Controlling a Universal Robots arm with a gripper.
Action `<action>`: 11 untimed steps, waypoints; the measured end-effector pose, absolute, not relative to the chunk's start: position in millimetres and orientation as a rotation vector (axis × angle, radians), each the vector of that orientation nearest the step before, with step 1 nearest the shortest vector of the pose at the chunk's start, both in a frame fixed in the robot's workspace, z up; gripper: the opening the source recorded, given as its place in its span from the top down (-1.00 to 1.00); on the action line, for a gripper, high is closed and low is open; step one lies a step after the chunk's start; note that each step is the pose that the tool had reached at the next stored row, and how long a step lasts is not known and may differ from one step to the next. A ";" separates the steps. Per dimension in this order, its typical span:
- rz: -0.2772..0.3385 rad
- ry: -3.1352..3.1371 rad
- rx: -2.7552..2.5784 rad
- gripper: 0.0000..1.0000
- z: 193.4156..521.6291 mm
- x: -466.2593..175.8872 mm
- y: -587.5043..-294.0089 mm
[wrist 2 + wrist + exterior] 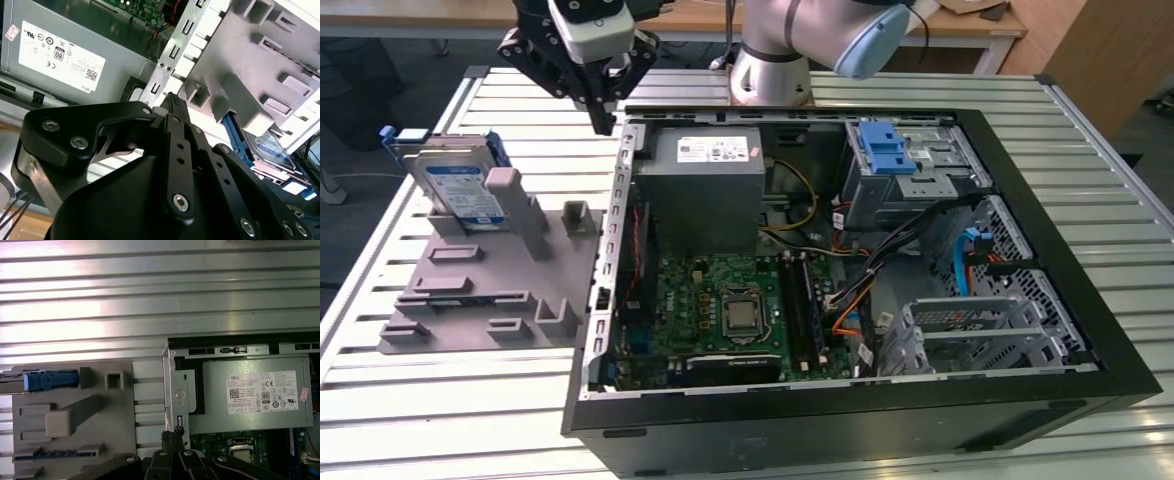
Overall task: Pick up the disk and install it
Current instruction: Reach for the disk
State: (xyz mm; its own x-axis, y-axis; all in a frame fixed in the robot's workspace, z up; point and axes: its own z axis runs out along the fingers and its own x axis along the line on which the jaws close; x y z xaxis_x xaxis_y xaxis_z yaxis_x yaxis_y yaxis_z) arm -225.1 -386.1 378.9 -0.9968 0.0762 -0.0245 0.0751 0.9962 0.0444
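Hovering by the case (pixel 1067 300) rim, the pincer (pixel 602 122) is pressed closed, empty; the disk (pixel 462 192) stands in a grey holder (pixel 480 290).

A slatted metal surface (pixel 454 420) carries everything, its ribs running left to right; bare slats also show in the first wrist view (pixel 150 290). On the exterior view's left a flat grey fixture plate (pixel 480 300) with raised blocks and slots lies on the slats. Just beside it, toward the exterior view's right, a black open computer case (pixel 854 425) lies on its side over the middle and right of the surface. At the far edge, behind the case, stands the robot arm's base (pixel 770 75).
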 end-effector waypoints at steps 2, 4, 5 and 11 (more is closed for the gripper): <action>0.068 3.112 0.118 0.79 378.8 -226.4 -385.8; 0.068 3.112 0.118 0.79 378.6 -227.6 -385.6; 0.068 3.112 0.118 0.79 378.6 -228.1 -385.5; 0.068 3.112 0.118 0.79 378.0 -232.0 -383.9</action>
